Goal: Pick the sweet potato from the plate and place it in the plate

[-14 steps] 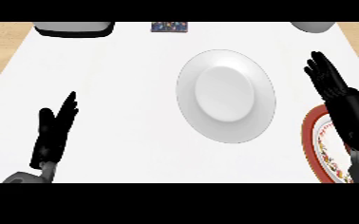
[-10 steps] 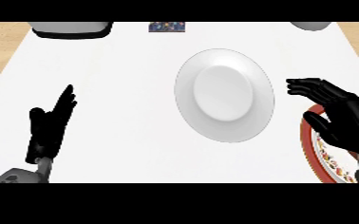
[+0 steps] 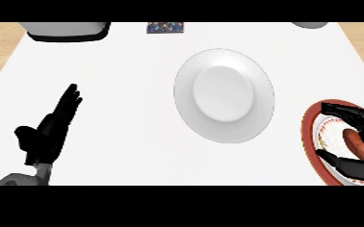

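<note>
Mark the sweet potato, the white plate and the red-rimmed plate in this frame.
sweet potato (image 3: 354, 142), head view, its visible orange middle.
white plate (image 3: 224, 96), head view, bare centre.
red-rimmed plate (image 3: 310, 139), head view, left rim.

A grey container (image 3: 68, 30) sits near a patterned card (image 3: 165, 27).

Location type: kitchen. A broad white surface (image 3: 128, 77) carries tableware: one white plate (image 3: 224, 62) at centre and one red-rimmed plate (image 3: 310, 134) at the right edge. A grey vessel (image 3: 68, 30) and a small patterned box (image 3: 165, 27) stand along the far edge. Tan wood (image 3: 10, 36) shows beyond the far corners.
</note>
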Tool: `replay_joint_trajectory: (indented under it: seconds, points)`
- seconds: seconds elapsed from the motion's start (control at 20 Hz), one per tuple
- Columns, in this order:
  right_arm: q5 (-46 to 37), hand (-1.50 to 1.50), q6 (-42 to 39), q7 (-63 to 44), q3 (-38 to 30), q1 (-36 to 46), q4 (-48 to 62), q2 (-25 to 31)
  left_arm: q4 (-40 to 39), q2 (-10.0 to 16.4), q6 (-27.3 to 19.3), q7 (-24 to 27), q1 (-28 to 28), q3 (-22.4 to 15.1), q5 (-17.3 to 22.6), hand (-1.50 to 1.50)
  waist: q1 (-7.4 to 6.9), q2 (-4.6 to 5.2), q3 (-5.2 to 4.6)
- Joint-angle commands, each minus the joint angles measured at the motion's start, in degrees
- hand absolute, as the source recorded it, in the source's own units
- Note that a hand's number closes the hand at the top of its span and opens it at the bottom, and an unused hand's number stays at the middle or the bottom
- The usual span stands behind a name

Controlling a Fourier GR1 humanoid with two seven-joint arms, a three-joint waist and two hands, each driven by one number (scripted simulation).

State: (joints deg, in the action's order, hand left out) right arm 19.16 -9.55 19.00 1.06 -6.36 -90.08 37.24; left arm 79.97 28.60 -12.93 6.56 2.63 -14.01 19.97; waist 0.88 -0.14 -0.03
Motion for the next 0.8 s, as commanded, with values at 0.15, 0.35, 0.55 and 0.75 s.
replay_joint_trajectory:
  seconds: [0.15,0.35,0.55,0.75]
  points:
    - [-5.86,-1.50,-2.93,17.43,-7.25,-4.86,8.86,0.34,-0.86,-1.87,2.15,0.15,2.87,0.99,-1.37,0.00,-0.59,0.14,0.08]
    - [-3.59,-1.50,-4.74,17.15,-14.04,-13.04,2.88,3.62,-4.67,-3.68,4.56,5.41,-0.14,2.29,-1.82,0.00,-0.15,0.06,-0.01]
    - [-7.67,-1.50,-6.28,15.09,-17.80,-13.26,6.84,11.97,-4.16,-5.46,1.79,4.18,1.37,0.77,-3.87,0.00,0.02,0.13,-0.03]
    - [-14.62,-1.50,-6.41,10.55,-17.05,-13.51,6.29,18.35,-2.80,-2.02,4.39,1.99,1.87,3.11,-2.28,0.00,-0.81,0.13,-0.03]
